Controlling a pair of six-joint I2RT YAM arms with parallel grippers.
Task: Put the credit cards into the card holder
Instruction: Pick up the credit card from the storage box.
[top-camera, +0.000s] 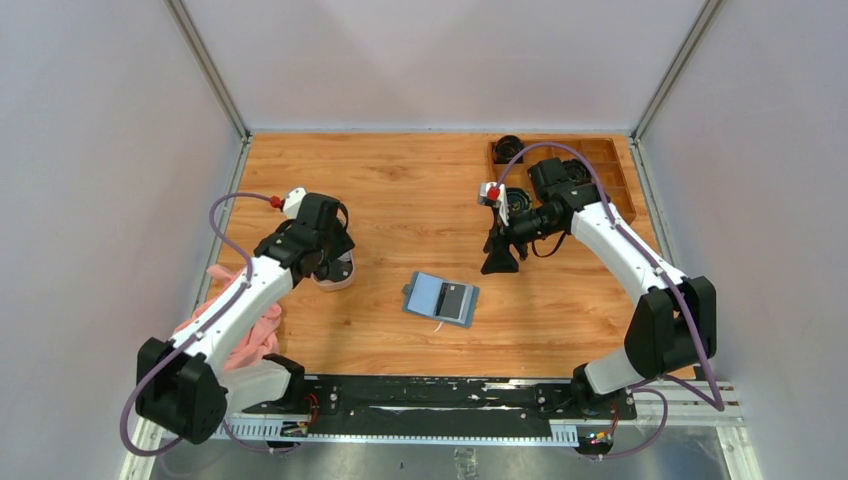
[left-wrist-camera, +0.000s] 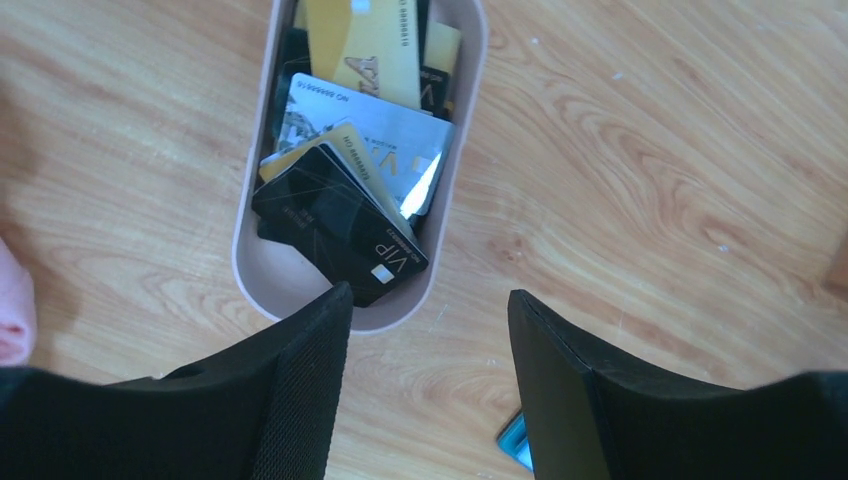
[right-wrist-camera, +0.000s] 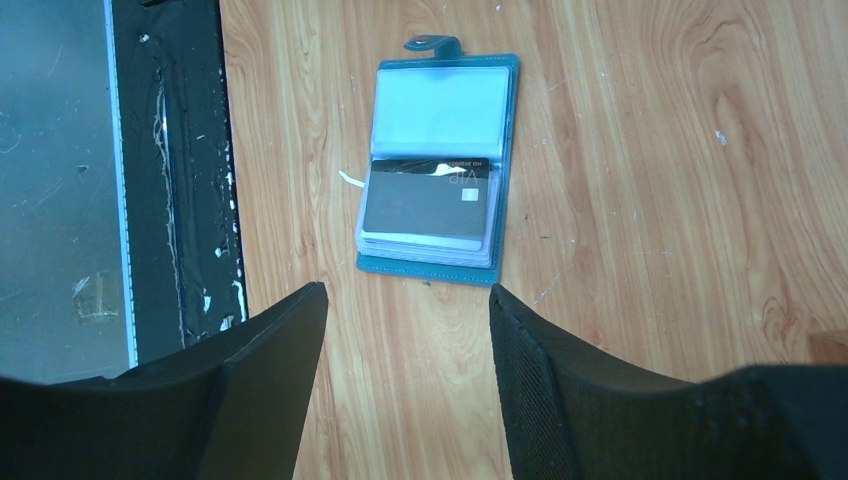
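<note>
Since the left gripper (left-wrist-camera: 430, 300) hangs open with nothing between its fingers, the step in hand reads as picking one card from the dish (left-wrist-camera: 275, 275), which lies at 11 to 12 o'clock of the fingertips.

- Credit cards (left-wrist-camera: 340, 215): a loose, overlapping heap in the dish. A black "VIP" card is on top, a silver card (left-wrist-camera: 390, 150) under it, and a gold card (left-wrist-camera: 365, 50) at 12 o'clock. All are thin, glossy, stiff plastic, and likely slippery.
- Judgement: take the black card by its raised lower edge at 5 o'clock, near the rim. Pinch across the thickness, one card only. The dish wall is smooth, rounded and low, so a finger could nudge the dish.
- Card holder (right-wrist-camera: 440, 170): lies open and flat on wood-grain table (top-camera: 400, 190), at 3 o'clock of the dish in the top view. It has a teal cover and cloudy clear sleeves. A dark card (right-wrist-camera: 428, 205) sits in the near pocket, and the snap tab (right-wrist-camera: 432, 44) is at 12 o'clock.
- Right gripper (right-wrist-camera: 408, 295): open, empty, held to the right of the holder.
</note>
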